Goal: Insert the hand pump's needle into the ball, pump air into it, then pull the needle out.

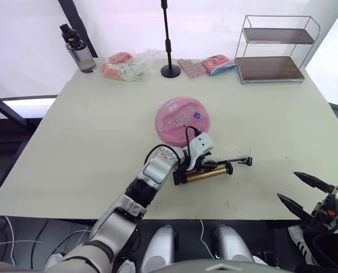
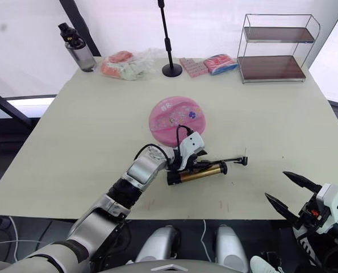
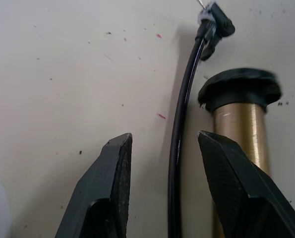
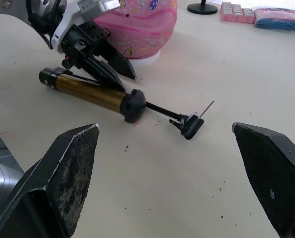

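A pale cream table (image 1: 72, 148) carries everything. The gold-barrelled hand pump (image 1: 205, 174) with black caps lies flat just in front of the pink printed ball (image 1: 180, 120), its thin metal needle (image 4: 208, 108) bare beside the hose fitting. The left gripper (image 3: 162, 163) straddles the thin black hose (image 3: 179, 134), spread, grasping nothing. The right gripper (image 4: 172, 163) waits wide apart. Closing here may pinch only hose, and the barrel could roll away.

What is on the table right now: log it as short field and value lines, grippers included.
ball: pink ball at mid-table, needle not in it
pump: gold pump lying flat in front of the ball
hose: black hose between the open left gripper fingers, ungrasped
needle: needle at the hose tip, pointing up, free
right gripper: right gripper open, near the table edge, holding nothing
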Robot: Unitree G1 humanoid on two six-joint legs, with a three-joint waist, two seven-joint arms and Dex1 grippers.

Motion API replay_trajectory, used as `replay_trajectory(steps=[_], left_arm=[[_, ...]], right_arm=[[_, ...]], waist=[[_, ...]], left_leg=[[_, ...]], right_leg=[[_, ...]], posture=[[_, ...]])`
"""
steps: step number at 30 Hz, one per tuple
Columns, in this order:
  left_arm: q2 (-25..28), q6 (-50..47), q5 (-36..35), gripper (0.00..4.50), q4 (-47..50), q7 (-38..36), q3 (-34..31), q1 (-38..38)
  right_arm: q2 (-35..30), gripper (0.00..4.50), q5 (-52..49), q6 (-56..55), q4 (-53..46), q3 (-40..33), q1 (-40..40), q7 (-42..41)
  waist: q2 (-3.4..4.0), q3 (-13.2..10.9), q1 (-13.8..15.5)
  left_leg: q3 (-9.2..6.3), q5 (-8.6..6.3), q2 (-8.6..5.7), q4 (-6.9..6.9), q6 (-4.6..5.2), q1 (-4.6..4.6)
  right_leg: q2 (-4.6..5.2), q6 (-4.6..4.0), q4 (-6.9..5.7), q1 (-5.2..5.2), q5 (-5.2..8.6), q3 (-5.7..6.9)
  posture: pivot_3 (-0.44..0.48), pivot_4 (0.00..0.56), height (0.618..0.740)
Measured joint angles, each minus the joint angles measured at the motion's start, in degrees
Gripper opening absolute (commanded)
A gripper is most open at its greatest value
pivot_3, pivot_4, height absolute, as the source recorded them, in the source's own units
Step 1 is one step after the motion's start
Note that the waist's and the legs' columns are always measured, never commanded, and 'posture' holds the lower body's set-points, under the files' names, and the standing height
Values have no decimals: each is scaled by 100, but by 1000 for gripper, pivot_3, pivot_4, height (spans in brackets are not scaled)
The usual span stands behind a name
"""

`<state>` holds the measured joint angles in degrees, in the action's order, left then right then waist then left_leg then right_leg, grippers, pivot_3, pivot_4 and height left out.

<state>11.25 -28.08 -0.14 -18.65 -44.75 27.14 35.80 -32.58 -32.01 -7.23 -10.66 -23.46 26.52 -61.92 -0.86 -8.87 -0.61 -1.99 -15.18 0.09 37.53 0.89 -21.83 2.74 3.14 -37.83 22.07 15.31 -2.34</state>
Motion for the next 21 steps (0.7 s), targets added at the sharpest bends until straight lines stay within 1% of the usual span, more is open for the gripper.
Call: replay_trajectory(steps=[4,11,21], left_arm=[[-114,84,79,2276,-371,-35,3,75],[-251,342,332,2276,-965,-301,67,453],[-412,484,605,2276,-1294,-606,220,677]], right_arm=[[-9,4500,-1,-4,6,-8,0,-24],[-10,4500,-2,-18,37,-8,-45,-37],[-9,4500,-1,-73,75,-9,-30,-98]], waist=[[-1,-1,1],[-2,-1,1],[-2,0,36]], left_leg=[[0,0,-1,0,0,-1],[1,0,-3,0,0,0],[0,0,-6,0,0,-1]], right_leg=[[0,0,0,0,0,0],[0,1,0,0,0,0],[1,3,1,-1,1,2]], posture=[[0,150,740],[0,150,740],[0,150,740]])
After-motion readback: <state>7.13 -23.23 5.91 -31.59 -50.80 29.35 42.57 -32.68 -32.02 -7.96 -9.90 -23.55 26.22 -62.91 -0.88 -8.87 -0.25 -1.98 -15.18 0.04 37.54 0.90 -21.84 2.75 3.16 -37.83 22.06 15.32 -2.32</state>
